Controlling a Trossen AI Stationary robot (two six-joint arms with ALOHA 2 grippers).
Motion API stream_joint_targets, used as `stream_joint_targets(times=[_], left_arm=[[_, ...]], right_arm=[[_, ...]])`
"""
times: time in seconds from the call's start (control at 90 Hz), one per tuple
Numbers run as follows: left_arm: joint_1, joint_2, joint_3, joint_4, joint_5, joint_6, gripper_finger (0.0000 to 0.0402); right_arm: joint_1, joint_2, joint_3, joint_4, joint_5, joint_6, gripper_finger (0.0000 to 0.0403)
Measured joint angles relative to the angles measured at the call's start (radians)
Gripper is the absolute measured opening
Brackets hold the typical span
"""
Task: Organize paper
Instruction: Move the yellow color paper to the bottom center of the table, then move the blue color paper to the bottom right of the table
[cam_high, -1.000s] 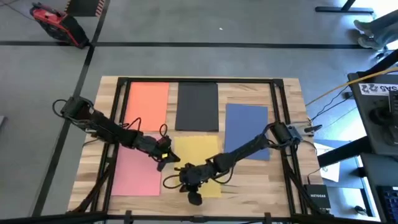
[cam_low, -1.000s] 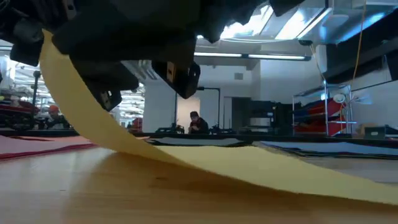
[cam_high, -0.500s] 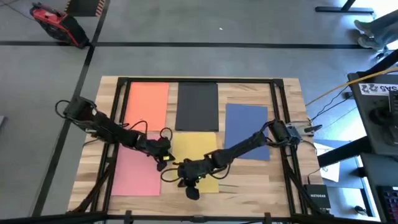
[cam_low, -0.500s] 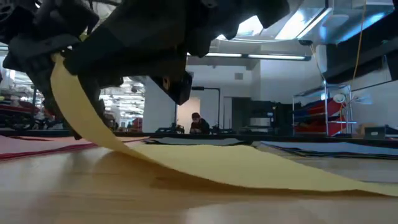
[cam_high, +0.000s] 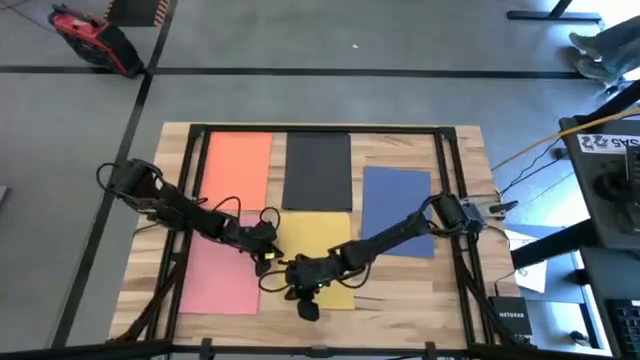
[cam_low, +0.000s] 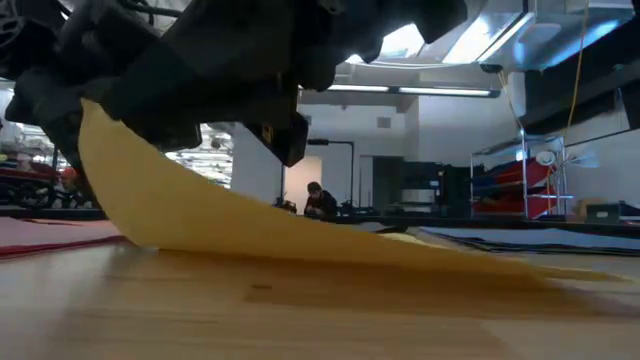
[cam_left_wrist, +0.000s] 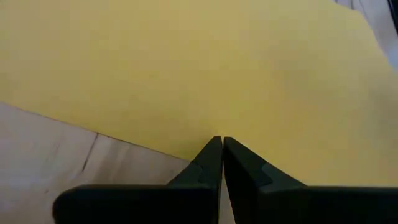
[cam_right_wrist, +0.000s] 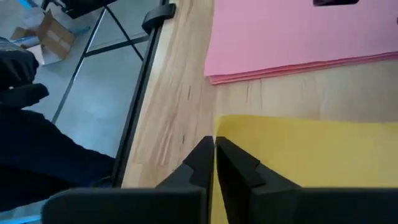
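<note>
Seemingly both claws pinch the yellow paper's (cam_high: 318, 250) hidden edge

We count five patches of thin flat matte paper on the wooden tabletop (cam_high: 460, 210): one orange rectangle (cam_high: 238, 168), one black rectangle (cam_high: 317, 171), one blue rectangle (cam_high: 395, 195), one pink rectangle (cam_high: 218, 280) and one yellow rectangle (cam_high: 312, 238). We also count two dark robot arms, and one person far behind.

Five paper stacks (cam_high: 318, 170) lie on the worktop (cam_high: 462, 180): three in the far row, two nearer. Left claw (cam_high: 266, 256) and right claw (cam_high: 291, 273) meet at the near-middle sheet (cam_high: 320, 240), left of its centre.
</note>
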Motion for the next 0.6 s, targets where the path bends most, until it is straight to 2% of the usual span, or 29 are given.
stream_joint_targets(times=[0.233,0.6], left_arm=[[0.000,0.001,-0.001,-0.001,0.001,0.017,0.0000],[-0.030,-0.020,0.002,0.002,-0.002,-0.019,0.0000]], right_arm=[[0.000,0.000,0.052,-0.060,-0.030,0.081,0.0074],[0.000,0.000,0.226,-0.411,-0.045,0.011,0.0078]])
